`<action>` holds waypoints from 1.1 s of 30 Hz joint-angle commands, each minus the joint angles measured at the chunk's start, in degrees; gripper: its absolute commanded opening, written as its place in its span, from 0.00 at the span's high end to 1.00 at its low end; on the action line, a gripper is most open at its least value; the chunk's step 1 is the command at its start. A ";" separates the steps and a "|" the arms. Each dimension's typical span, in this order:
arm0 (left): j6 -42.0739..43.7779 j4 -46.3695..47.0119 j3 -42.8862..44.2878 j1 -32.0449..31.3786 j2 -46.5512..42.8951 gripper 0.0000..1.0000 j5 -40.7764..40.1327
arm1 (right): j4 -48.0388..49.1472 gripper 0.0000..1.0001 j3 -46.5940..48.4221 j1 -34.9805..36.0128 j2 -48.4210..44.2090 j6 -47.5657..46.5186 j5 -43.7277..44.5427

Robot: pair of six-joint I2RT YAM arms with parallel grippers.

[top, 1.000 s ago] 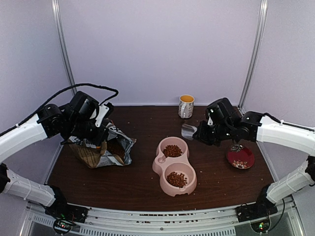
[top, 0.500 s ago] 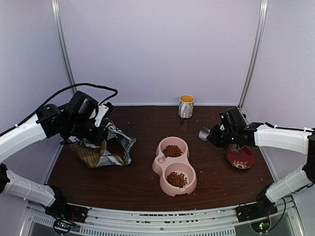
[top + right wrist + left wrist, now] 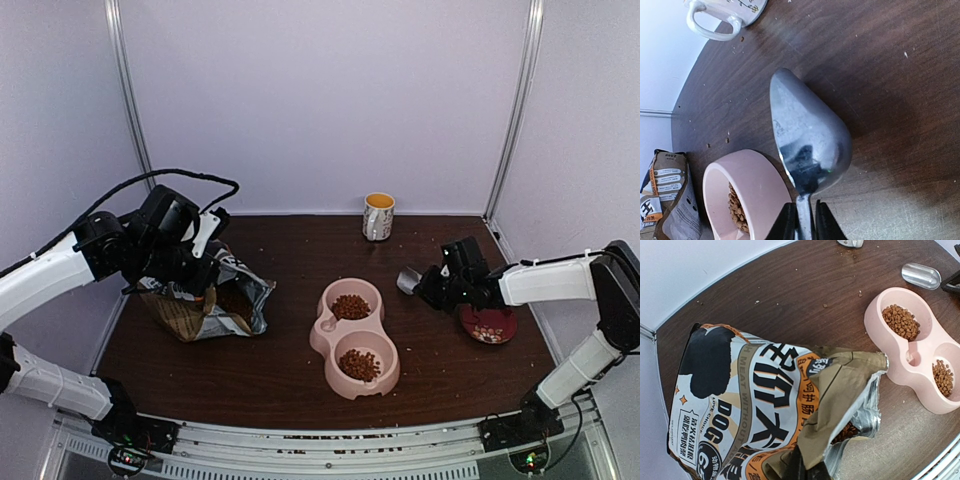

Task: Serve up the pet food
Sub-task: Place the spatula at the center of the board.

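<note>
Left wrist view first: our left gripper is clenched on the folded rim of the dog-food bag, which slumps on the table with its torn mouth gaping toward the bowl. Some pet food shows just inside that mouth.

Moving right, the pink double bowl sits at mid-table, and both of its compartments already hold a shallow heap of the same reddish-brown pellets. A few strays lie scattered on the wood.

Further right, our right gripper is clamped on the handle of a metal scoop, held low over the table just beside the bowl's far compartment. We see no pellets in it. Beyond it sits a red plate.

As we judge it, the kibble is light, hard, dry and loose. It will pour and roll rather than stick, and single pellets are too small for our fingers to pinch. So we would never grip the food itself. We would move it in bulk, either by dipping the scoop into the bag's mouth or by tipping the bag from its rim. The bag is soft and crinkly, so its opening may collapse unless the left side holds it wide.
</note>
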 commanded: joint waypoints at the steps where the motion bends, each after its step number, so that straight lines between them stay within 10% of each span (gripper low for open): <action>1: 0.86 6.28 1.09 0.23 -1.20 1.00 -2.61 | 0.56 0.80 -3.54 -0.26 1.37 0.71 -2.27; 15: 0.98 6.23 1.13 0.24 -0.79 1.00 -3.27 | 1.89 0.47 -8.83 0.04 0.33 -1.12 -2.44; 24: 0.98 6.06 1.20 0.24 -0.59 1.00 -3.99 | -7.51 0.02 -7.44 2.81 -2.55 -5.51 2.72; 33: 0.16 5.88 1.43 0.21 -1.04 1.00 -2.89 | -19.33 0.00 -3.94 5.78 -7.75 -8.92 10.21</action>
